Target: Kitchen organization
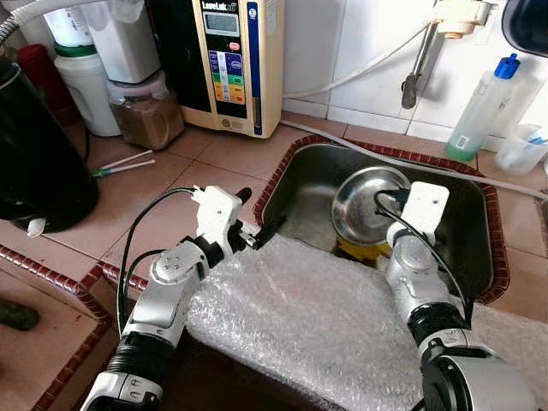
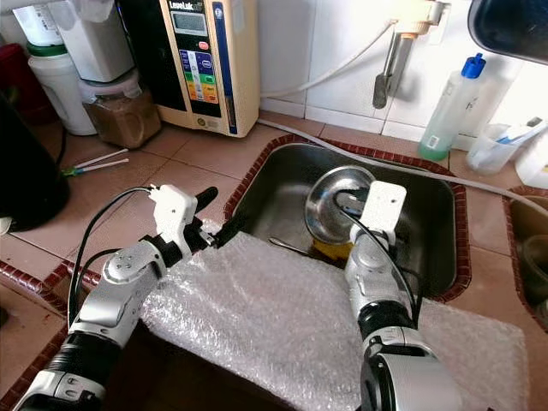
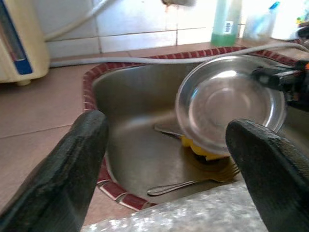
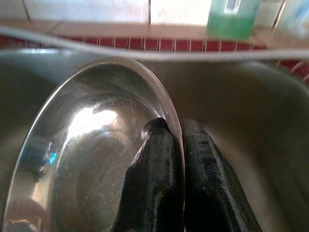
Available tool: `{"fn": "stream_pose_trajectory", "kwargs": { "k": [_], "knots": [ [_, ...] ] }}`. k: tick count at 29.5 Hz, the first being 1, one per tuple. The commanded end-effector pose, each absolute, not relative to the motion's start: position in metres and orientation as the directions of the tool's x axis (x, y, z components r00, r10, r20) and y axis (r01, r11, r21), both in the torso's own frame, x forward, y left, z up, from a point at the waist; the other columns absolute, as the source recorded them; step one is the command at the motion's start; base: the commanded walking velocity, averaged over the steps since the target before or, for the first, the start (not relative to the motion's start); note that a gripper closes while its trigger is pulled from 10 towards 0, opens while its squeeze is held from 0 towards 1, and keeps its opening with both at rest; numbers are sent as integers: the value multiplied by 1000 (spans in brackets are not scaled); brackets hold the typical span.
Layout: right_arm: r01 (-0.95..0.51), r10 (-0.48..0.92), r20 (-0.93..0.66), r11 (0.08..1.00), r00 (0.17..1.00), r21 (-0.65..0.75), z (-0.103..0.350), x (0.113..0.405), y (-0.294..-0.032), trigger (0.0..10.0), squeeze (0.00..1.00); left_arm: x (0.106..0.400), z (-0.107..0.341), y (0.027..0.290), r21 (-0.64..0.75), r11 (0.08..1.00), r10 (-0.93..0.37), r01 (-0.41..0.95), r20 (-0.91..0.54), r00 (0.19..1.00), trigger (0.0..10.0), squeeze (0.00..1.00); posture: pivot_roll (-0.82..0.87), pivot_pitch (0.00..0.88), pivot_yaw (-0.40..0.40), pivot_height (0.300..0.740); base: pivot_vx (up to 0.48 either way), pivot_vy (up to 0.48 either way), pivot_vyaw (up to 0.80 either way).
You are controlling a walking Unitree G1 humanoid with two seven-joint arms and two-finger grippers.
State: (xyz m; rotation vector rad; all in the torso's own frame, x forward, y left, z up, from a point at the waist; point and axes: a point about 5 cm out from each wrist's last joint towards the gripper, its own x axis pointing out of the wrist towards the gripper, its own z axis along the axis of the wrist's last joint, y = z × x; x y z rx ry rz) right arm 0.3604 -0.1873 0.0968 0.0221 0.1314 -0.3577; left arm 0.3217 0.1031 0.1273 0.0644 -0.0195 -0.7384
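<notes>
We've got R gripper [image 4: 176,140] pinched on rim of steel bowl [image 1: 364,204], held tilted over the sink [image 1: 300,201]. L gripper [image 3: 169,159] spread wide w/ nothing in it, at sink's left edge.

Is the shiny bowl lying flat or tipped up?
Tipped up. The steel bowl stands on edge in the sink, its rim pinched by the right gripper.

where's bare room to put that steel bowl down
Free: the bubble wrap along the sink's near edge, and the tiles between the left gripper and water machine. Crowded: the sink floor, with cutlery and something yellow under the bowl the right gripper pinches.
</notes>
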Motion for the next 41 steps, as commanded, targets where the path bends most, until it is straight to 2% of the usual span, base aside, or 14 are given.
{"fn": "stream_pose_trajectory", "kwargs": {
  "k": [1, 2, 3, 4, 15, 19, 28, 33, 36, 41],
  "knots": [
    [348, -340, -196, 937, 920, 10, 87, 358, -183, 10000, 0, 322, 130, 102, 96, 723, -686, 685, -16, 727, 10000, 1000, 150, 0, 39, 740, 0, 0, 0],
    [347, -338, -200, 938, 920, 12, 86, 358, -182, 10000, 0, 322, 130, 102, 96, 723, -686, 684, -16, 727, 10000, 1000, 150, 0, 39, 740, 0, 0, 0],
    [351, -342, -208, 936, 916, 7, 84, 357, -182, 10000, 702, 322, 131, 102, 96, 724, -685, 683, -16, 728, 10000, 1000, 150, 0, 40, 740, 0, 0, 0],
    [358, -347, -221, 934, 911, 10, 82, 356, -181, 10000, 1000, 323, 132, 103, 99, 727, -682, 680, -15, 731, 10000, 1000, 151, 0, 40, 740, 0, 0, 0],
    [357, -331, -268, 933, 905, 53, 75, 354, -178, 10000, 1000, 324, 131, 105, 103, 740, -666, 665, -23, 745, 10000, 1000, 148, 0, 36, 740, 0, 0, 0],
    [355, -315, -275, 928, 908, 109, 76, 355, -177, 10000, 1000, 324, 131, 104, 97, 747, -659, 658, -23, 752, 10000, 1000, 148, 0, 35, 740, 0, 0, 0],
    [283, -261, -218, 956, 940, 79, 83, 359, -169, 10000, 1000, 325, 131, 104, 101, 748, -657, 656, -25, 753, 10000, 1000, 147, 0, 37, 740, 0, 0, 0],
    [280, -251, -227, 954, 941, 103, 82, 359, -167, 10000, 1000, 325, 131, 104, 105, 751, -654, 652, -23, 757, 10000, 1000, 149, 0, 36, 740, 0, 0, 0],
    [233, -202, -166, 954, 965, 190, 91, 362, -161, 10000, 1000, 326, 132, 104, 104, 757, -647, 645, -20, 762, 10000, 1000, 149, 0, 38, 740, 0, 0, 0],
    [205, -180, -146, 962, 973, 181, 94, 364, -158, 10000, 1000, 326, 131, 105, 107, 758, -645, 643, -21, 764, 10000, 1000, 148, 0, 40, 740, 0, 0, 0]
  ]
}}
